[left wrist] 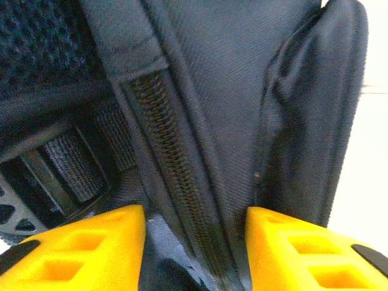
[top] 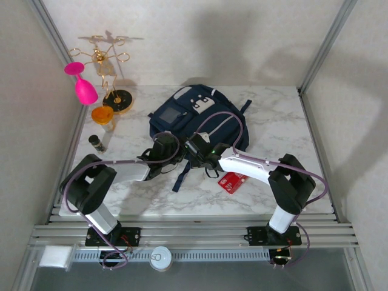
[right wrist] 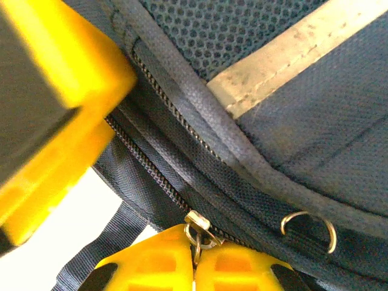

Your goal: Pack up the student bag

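Both grippers work the zip at the near end of the student bag [top: 195, 112].
The navy bag lies mid-table on the marble table [top: 285, 130], toward the far side. The right gripper [right wrist: 195, 257] is clamped on the metal zipper pull [right wrist: 197, 220]. The left gripper [left wrist: 195, 242] stands just to its left, jaws apart and straddling the zipper line. A red card [top: 233, 182] lies near the bag's near-right corner, and a pink glass [top: 83, 86] stands far left.

Backpack [left wrist: 230, 79] fabric and zipper [left wrist: 173, 176] filled the gap between the fingers [left wrist: 85, 248] of the left gripper [left wrist: 195, 242], strap buckle [left wrist: 54, 176] crowded their left side, bare table [left wrist: 373, 182] lay free to their right.
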